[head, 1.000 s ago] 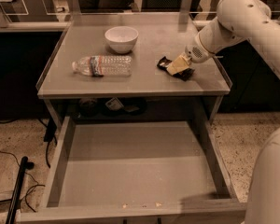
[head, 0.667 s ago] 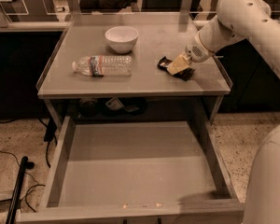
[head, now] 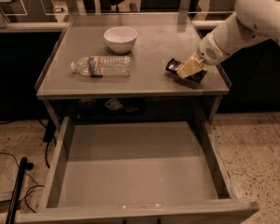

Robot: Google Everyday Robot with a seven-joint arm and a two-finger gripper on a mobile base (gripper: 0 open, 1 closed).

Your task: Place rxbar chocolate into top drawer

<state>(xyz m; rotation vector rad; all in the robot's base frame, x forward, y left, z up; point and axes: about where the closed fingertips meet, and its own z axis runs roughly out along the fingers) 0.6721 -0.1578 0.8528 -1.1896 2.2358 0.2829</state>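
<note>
Pale yellow gripper (head: 188,68) over the dark, shiny rxbar chocolate (head: 196,77), right side of grey tabletop (head: 154,50). White arm (head: 252,17), white bowl (head: 120,39), clear water bottle (head: 103,65), plain grey top drawer (head: 135,171).

Part of rxbar chocolate (head: 173,65) hidden under hand (head: 189,68), tabletop (head: 149,76) rt side; top drawer (head: 140,171) front cropped.

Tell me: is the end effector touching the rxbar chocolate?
Yes. The camera view shows the end effector holding the rxbar chocolate just above the tabletop, right side.
</note>
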